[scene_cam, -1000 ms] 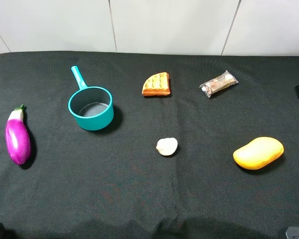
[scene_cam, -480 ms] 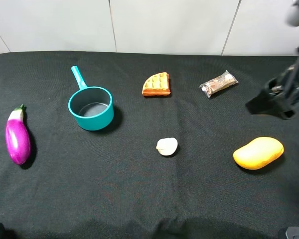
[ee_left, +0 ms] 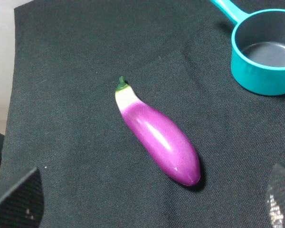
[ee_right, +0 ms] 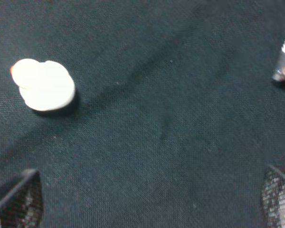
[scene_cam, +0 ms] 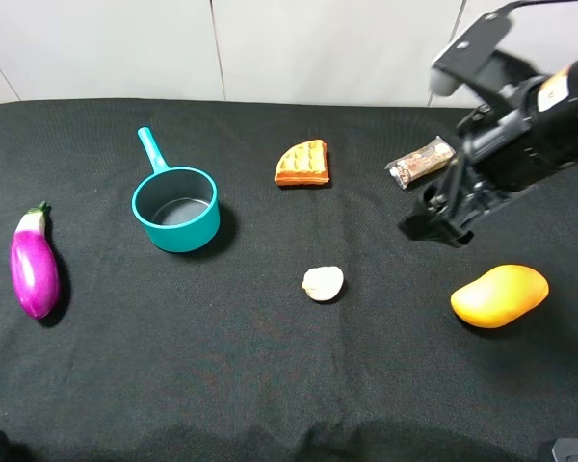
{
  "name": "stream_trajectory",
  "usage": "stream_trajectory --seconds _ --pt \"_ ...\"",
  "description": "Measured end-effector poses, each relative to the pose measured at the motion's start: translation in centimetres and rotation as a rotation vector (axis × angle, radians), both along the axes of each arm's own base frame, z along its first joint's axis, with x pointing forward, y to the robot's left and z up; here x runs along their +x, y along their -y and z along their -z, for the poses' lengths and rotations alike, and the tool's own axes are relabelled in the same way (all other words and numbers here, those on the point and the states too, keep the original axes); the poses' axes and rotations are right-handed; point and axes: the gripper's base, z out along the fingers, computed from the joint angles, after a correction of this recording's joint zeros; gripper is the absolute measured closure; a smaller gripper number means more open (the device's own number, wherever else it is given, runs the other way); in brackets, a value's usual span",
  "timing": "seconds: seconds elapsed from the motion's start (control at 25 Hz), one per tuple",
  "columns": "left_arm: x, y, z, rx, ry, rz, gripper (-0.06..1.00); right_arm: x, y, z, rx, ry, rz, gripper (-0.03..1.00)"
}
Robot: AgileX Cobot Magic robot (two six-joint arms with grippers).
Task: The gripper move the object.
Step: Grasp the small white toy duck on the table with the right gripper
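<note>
One second earlier right gripper (scene_cam: pixel 432 223) was barely in view; it had swung in over the cloth (scene_cam: pixel 222 385) (fingers spread wide, empty); duck (scene_cam: pixel 323 283) sat untouched mid-cloth, near but apart; grasp not begun.

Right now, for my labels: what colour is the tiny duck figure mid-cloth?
The duck figure is cream-white, faint orange at one edge; clearest in the right wrist view.
</note>
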Motion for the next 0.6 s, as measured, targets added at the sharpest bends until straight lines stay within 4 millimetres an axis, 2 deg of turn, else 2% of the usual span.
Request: stream_trajectory --seconds 0.28,0.6 --pt "0.0 0.0 0.0 0.000 0.000 0.000 -0.05 0.0 -2.5 2.1 -0.021 -0.033 -0.077 0.27" --pt "0.0 -0.2 0.0 0.023 0.003 -0.016 -0.05 0.0 -4.3 3.5 -0.007 -0.064 -0.112 0.27"
